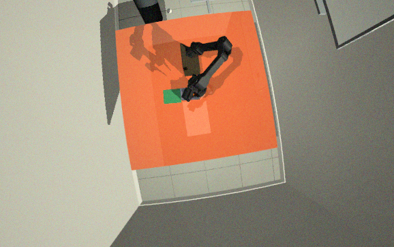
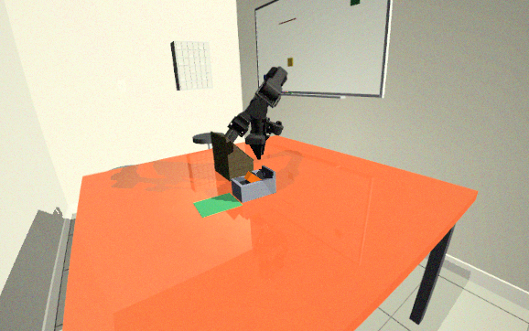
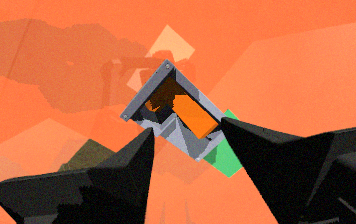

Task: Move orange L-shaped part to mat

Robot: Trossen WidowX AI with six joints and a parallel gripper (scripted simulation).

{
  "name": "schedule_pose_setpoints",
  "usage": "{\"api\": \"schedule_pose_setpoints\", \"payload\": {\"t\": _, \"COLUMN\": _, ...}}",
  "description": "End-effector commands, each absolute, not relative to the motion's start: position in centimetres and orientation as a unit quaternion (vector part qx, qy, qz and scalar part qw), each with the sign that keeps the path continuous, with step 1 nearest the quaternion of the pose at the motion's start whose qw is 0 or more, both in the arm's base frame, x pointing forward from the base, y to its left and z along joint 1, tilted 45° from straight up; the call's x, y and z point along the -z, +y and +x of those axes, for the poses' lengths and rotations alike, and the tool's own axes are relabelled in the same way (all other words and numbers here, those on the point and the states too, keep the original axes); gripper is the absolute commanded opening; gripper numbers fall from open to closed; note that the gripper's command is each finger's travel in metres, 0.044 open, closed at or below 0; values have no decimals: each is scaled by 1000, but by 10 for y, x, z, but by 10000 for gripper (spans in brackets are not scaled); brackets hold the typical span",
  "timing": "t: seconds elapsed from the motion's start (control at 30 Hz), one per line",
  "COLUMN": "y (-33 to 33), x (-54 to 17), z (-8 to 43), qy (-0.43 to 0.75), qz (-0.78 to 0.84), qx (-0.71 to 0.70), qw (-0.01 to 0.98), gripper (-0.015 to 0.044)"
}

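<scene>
The orange part (image 2: 251,177) (image 3: 194,115) is tilted in the grey tray (image 2: 257,191) (image 3: 146,94). Its end nearer the green mat (image 1: 171,97) (image 2: 217,206) (image 3: 229,164) is tipped up and shows above the tray wall in the exterior view. Its other end is low in the tray, in shadow and partly hidden. My gripper (image 2: 259,158) (image 3: 187,127) is open and empty, above the tray and apart from the part. In the wrist view its fingers appear turned at an angle to the tray. In the top view the arm covers most of the tray.
A dark brown block with a sloping top (image 1: 191,66) (image 2: 233,160) (image 3: 89,156) stands behind the tray, toward the arm's base. The mat lies flat on the orange table (image 1: 232,119) (image 2: 174,256), close beside the tray.
</scene>
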State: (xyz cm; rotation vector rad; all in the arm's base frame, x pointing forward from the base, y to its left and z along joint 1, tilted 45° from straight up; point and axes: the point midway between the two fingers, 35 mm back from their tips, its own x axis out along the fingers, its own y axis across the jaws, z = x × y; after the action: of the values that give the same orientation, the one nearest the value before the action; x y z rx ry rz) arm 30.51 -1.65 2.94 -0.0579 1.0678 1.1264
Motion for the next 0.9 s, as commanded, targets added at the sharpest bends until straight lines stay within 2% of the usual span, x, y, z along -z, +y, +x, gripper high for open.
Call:
{"api": "schedule_pose_setpoints", "payload": {"t": 0.0, "y": -42, "x": 0, "z": 306, "qy": 281, "qz": -267, "qx": -649, "qw": 654, "gripper": 280}}
{"api": "schedule_pose_setpoints", "payload": {"t": 0.87, "y": -21, "x": 23, "z": 306, "qy": 276, "qz": -272, "qx": -652, "qw": 652, "gripper": 280}}
